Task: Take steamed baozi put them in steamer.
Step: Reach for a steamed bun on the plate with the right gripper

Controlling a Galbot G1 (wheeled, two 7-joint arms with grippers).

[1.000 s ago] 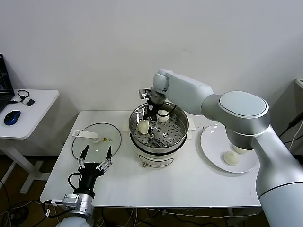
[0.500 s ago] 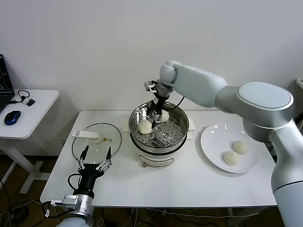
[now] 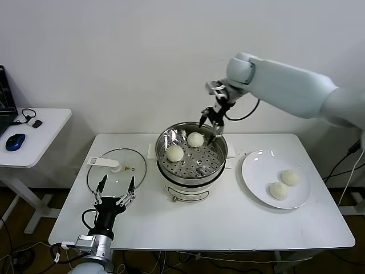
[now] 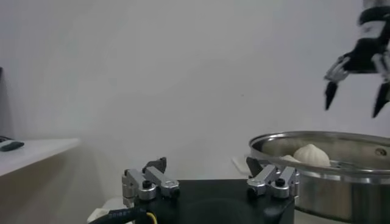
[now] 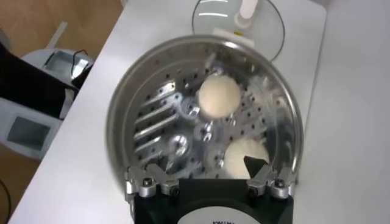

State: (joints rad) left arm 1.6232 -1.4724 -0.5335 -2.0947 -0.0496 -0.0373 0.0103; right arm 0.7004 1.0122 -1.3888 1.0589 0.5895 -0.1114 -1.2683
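Since the earlier frame, we note the right gripper has risen, released, above the steamer; remaining baozi lie to its right.

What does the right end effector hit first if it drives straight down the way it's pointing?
Probably the steamer. The right end effector hangs open and empty above its far right rim, pointing down. Its wrist view looks into the perforated tray, nearest the bun; depth leaves bun or rim uncertain.
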